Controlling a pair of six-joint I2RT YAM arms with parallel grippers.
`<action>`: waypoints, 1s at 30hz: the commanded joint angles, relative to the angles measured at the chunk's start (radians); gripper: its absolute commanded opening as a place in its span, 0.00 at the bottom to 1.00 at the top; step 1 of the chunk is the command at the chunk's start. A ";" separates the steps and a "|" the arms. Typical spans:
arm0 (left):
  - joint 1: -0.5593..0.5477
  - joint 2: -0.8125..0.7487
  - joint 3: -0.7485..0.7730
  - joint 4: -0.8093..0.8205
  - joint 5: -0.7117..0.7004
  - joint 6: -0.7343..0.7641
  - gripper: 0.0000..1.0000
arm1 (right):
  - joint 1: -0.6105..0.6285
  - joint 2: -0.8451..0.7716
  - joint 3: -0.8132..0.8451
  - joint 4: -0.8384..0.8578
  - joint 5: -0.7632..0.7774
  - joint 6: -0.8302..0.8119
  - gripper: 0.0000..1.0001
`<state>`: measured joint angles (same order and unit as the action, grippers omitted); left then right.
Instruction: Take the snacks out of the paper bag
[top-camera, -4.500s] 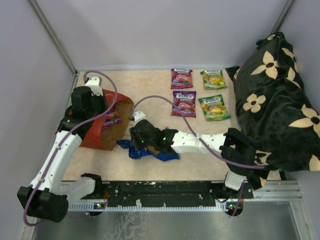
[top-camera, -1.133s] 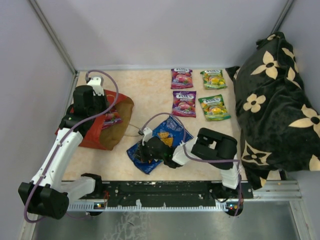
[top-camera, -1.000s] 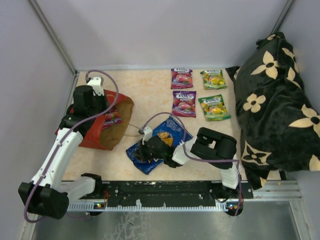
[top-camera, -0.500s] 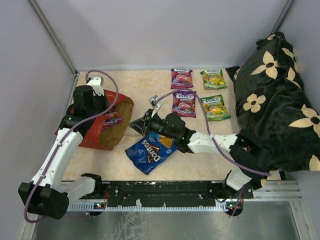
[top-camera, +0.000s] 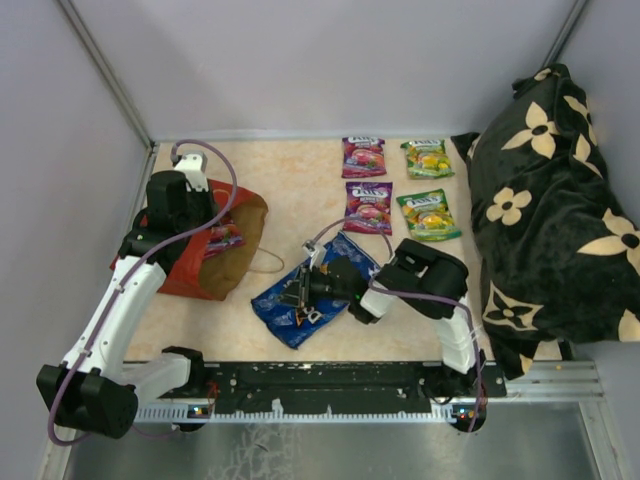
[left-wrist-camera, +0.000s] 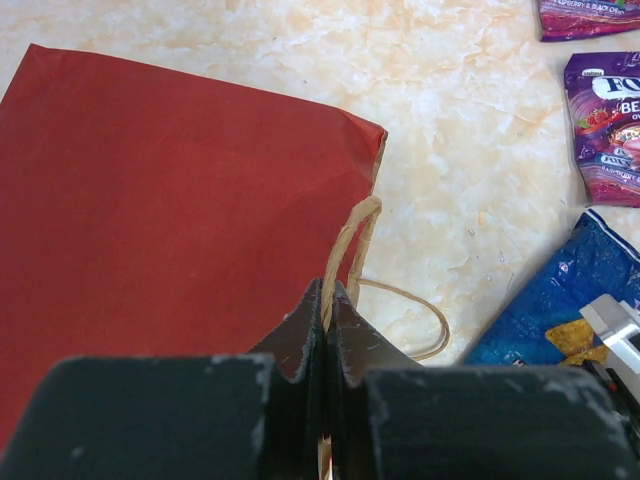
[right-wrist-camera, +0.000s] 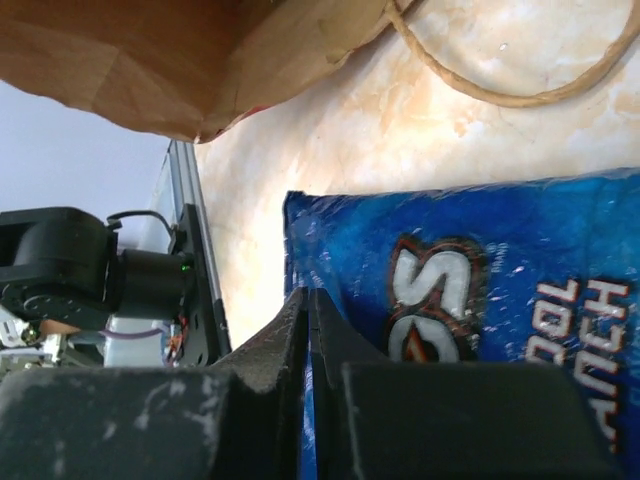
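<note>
The red paper bag (top-camera: 185, 268) lies on its side at the left, mouth towards the middle, with a purple packet (top-camera: 222, 238) showing inside. My left gripper (left-wrist-camera: 331, 292) is shut on one brown loop handle (left-wrist-camera: 352, 240) at the bag's rim. The blue Doritos bag (top-camera: 318, 290) lies flat on the table in front of the mouth. My right gripper (right-wrist-camera: 307, 298) is shut, tips over that chip bag's (right-wrist-camera: 480, 290) printed front; nothing is lifted. Two purple packets (top-camera: 367, 207) and two green packets (top-camera: 428, 215) lie further back.
A black cloth with cream flowers (top-camera: 550, 200) is heaped along the right side. The bag's second handle loop (top-camera: 268, 262) lies loose on the marbled tabletop (top-camera: 290, 180). Grey walls close the back and sides; the arms' base rail (top-camera: 330, 385) runs along the near edge.
Half a second ago the right arm was stretched out with its gripper near the paper bag's mouth; now it is folded back over the Doritos bag. The left arm and the bag have not moved.
</note>
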<state>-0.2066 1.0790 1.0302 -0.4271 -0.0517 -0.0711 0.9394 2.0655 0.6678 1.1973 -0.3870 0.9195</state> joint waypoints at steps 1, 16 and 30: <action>0.007 0.001 0.029 0.004 0.002 0.005 0.02 | -0.004 -0.245 0.032 -0.176 0.026 -0.137 0.18; 0.007 -0.004 0.031 0.002 -0.008 0.008 0.03 | 0.155 -0.728 0.146 -1.199 0.749 -0.542 0.99; 0.007 0.000 0.040 -0.012 -0.006 0.003 0.03 | 0.164 -1.161 -0.191 -1.295 0.704 0.317 0.99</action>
<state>-0.2066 1.0790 1.0340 -0.4343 -0.0593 -0.0711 1.1023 1.0225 0.5972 -0.1623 0.3416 0.7322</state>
